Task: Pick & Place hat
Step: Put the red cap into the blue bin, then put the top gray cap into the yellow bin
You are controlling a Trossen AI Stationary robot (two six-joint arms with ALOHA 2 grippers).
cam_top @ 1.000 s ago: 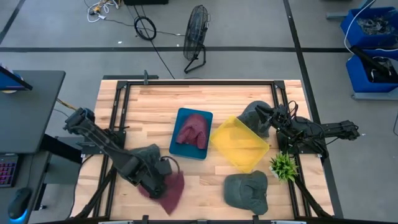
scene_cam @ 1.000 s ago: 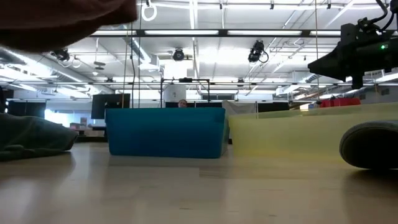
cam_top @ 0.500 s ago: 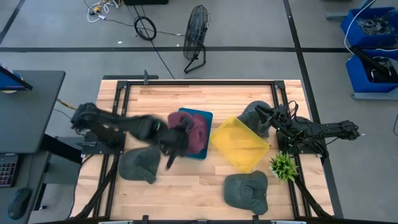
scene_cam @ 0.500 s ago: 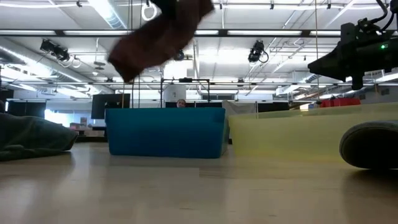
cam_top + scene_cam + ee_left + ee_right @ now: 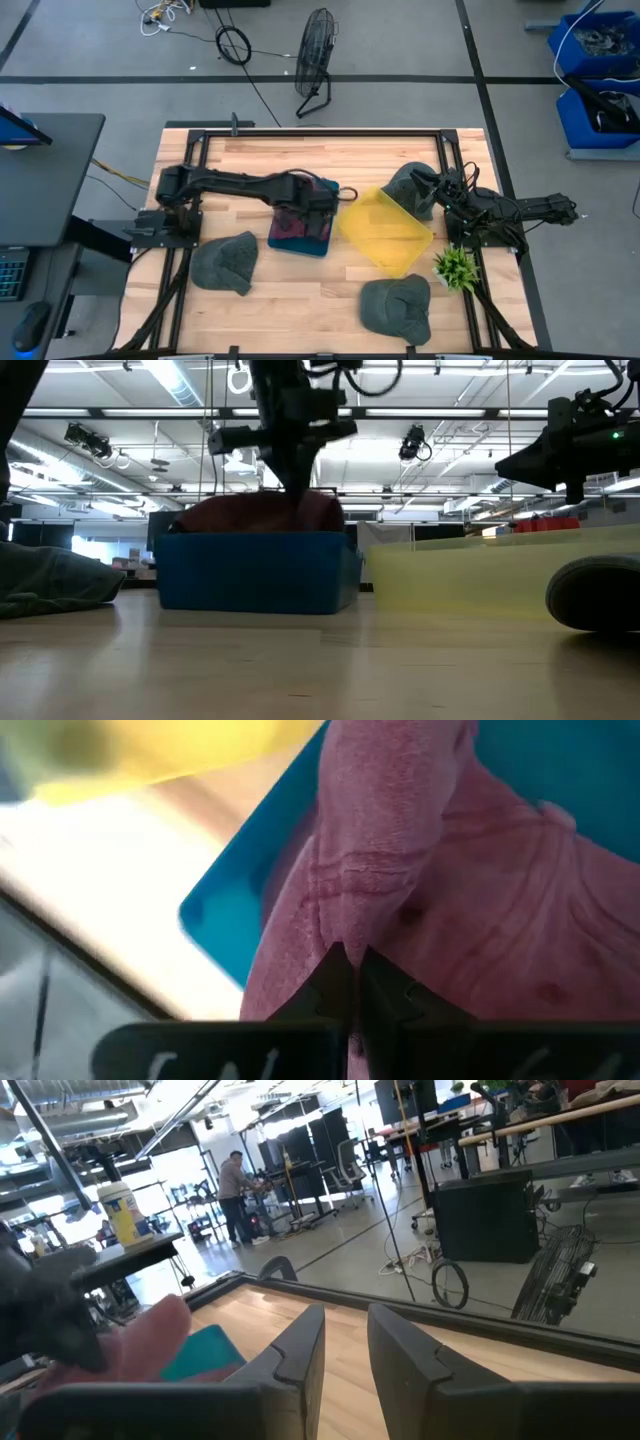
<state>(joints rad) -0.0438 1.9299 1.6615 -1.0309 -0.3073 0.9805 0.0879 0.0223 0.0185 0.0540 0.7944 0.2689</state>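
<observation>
The maroon hat (image 5: pixel 300 222) (image 5: pixel 400 870) lies in the blue bin (image 5: pixel 287 242) (image 5: pixel 250 570), on top of another maroon hat, and bulges above the rim (image 5: pixel 255 515). My left gripper (image 5: pixel 315 203) (image 5: pixel 298 495) (image 5: pixel 350 970) reaches down into the bin and is shut on the hat. My right gripper (image 5: pixel 420 182) (image 5: pixel 345 1345) waits open at the table's right side, above a grey hat (image 5: pixel 405 185). My left gripper pinches a raised fold of the maroon hat's crown (image 5: pixel 365 915) between its two fingers. It comes from above, pointing down. The hat rests in the blue bin, on the other maroon hat.
A yellow bin (image 5: pixel 385 232) (image 5: pixel 500 575) stands right of the blue one. More grey hats lie near the left (image 5: pixel 225 263) and at the near edge (image 5: pixel 397 306). A small green plant (image 5: pixel 456 266) stands near the right arm. A person shows in the room beyond (image 5: pixel 235 1190).
My left gripper has carried the maroon hat up from the table's near left, swung it toward the far right, and lowered it into the blue bin, staying shut on it. The grey hat that lay under it now shows. The blue bin has shifted slightly.
</observation>
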